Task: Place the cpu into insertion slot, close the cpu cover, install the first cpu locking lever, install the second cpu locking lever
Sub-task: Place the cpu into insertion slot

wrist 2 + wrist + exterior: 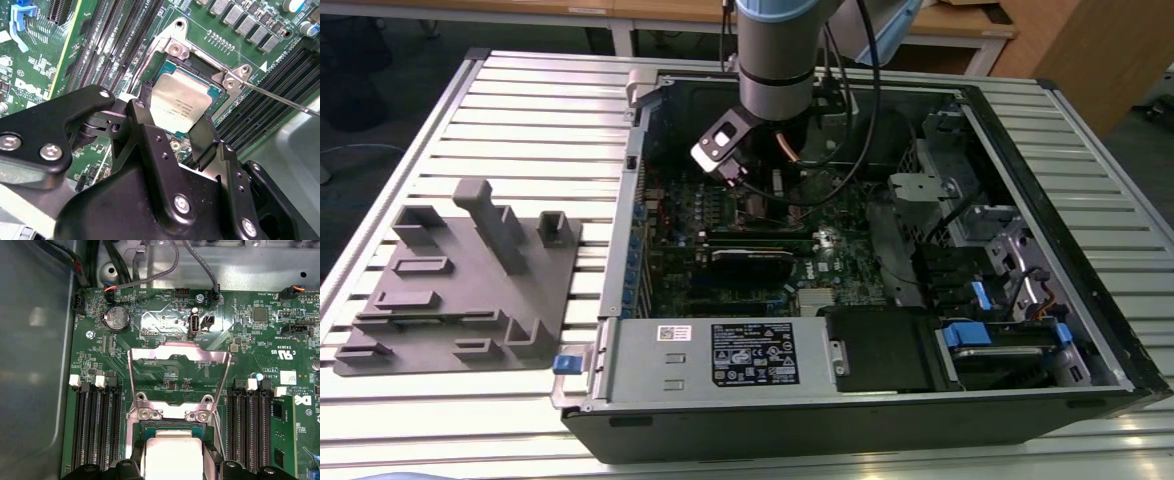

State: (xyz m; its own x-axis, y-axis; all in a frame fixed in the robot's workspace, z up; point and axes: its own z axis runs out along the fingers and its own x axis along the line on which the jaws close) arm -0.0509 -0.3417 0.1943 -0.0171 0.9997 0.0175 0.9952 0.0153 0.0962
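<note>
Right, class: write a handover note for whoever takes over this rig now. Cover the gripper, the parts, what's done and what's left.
State of the gripper: shut on the cpu, gripping two opposite edges.
The cpu sits at the insertion slot; whether it is fully seated cannot be told.
The cpu cover is swung open, clear of the slot.
One locking lever sticks out free from the slot's corner.
Done: cpu at the slot.
Left: cover not closed, neither lever installed.

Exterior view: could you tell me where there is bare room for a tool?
The slatted table is bare beyond the grey fixture block, at the exterior view's left. The computer case is crowded inside, with the gripper at the cpu.
</note>
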